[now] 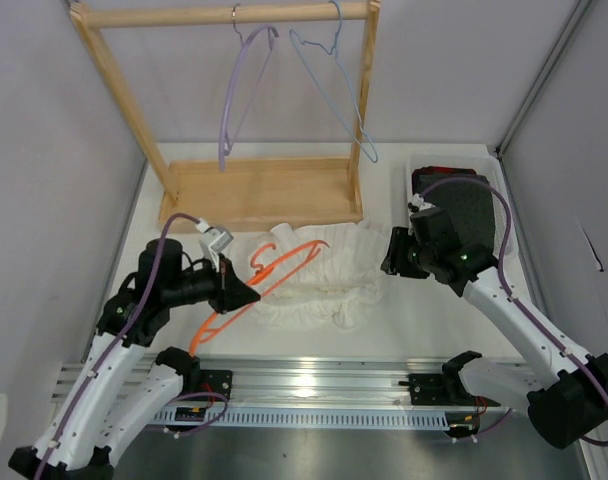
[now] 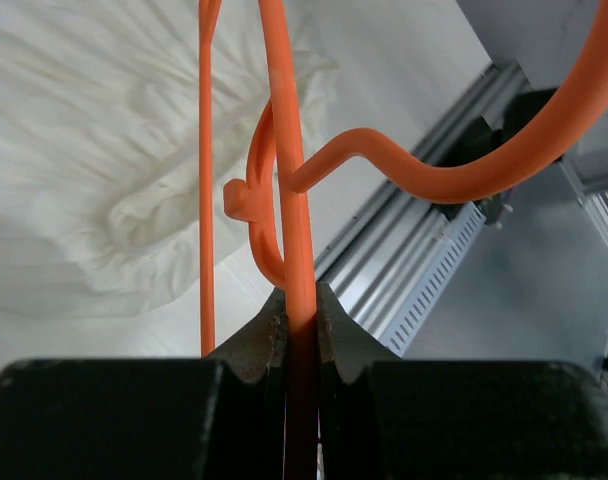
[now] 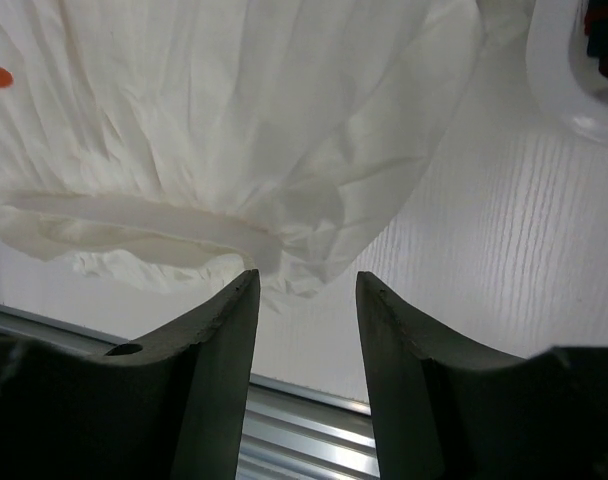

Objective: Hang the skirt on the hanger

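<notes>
The white frilled skirt [image 1: 329, 272] lies crumpled on the table between my two arms. Held in the air over its left part is the orange hanger [image 1: 284, 262], tilted with its lower end toward the near rail. My left gripper [image 1: 242, 293] is shut on one thin bar of the hanger [image 2: 296, 200], and the hook curls off to the right in the left wrist view, with the skirt [image 2: 104, 150] behind it. My right gripper [image 1: 389, 256] hovers at the skirt's right edge. Its jaws [image 3: 306, 282] stand open with nothing between them, just short of the skirt's hem [image 3: 234, 130].
A wooden rack [image 1: 254, 192] stands at the back with a lilac hanger [image 1: 234, 95] and a pale blue hanger [image 1: 342, 95] on its rail. A white bin [image 1: 489, 165] with dark cloth sits behind my right arm. An aluminium rail [image 1: 314, 380] runs along the near edge.
</notes>
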Motion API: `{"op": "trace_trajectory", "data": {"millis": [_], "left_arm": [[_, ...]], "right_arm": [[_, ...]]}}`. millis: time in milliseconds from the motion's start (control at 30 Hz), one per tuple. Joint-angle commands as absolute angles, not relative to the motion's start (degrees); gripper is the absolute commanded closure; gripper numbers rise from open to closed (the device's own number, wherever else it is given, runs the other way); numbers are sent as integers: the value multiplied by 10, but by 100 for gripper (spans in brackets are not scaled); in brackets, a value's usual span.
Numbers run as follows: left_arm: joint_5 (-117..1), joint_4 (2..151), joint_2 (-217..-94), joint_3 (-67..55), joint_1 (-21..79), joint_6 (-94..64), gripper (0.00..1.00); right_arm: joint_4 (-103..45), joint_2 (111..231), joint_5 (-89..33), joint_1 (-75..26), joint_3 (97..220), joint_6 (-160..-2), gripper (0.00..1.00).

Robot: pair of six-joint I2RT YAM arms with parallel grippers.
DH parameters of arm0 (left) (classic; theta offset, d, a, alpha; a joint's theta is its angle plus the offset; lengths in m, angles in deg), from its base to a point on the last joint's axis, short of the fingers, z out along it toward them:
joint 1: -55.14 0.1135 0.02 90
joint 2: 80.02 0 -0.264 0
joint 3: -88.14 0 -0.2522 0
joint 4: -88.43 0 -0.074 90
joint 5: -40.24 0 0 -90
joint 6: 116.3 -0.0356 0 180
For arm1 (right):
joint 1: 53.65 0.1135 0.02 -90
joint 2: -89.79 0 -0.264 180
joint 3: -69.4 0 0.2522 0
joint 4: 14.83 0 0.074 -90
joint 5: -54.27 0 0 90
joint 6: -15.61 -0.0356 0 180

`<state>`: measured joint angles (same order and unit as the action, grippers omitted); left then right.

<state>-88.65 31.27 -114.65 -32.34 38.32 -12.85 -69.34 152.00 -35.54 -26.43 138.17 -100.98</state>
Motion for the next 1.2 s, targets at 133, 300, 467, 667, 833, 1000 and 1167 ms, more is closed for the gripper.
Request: {"op": "trace_trajectory", "data": {"millis": [133,300,467,667,833,1000,1167], "left_arm": [[-827,380,-1210,-309,212,-126,100],[-803,368,-1240,-287,181,-138,100],[-797,343,-1252,-274,178,-157,100],[-781,332,-1242,-255,178,-159,100],[-804,313,-1248,-254,177,-165,100],[-817,291,-1232,-254,177,-168,100],[-834,276,-1220,-259,177,-171,100]], "right_arm": [[-663,1517,-353,-211,1352,-1065,51],[-637,1537,-372,-167,1335,-1087,52],[-614,1547,-373,-154,1314,-1100,52],[-598,1561,-379,-143,1305,-1105,52],[-593,1575,-391,-136,1304,-1108,52],[-586,1584,-400,-135,1302,-1110,53],[-576,1596,-399,-134,1297,-1111,57]]}}
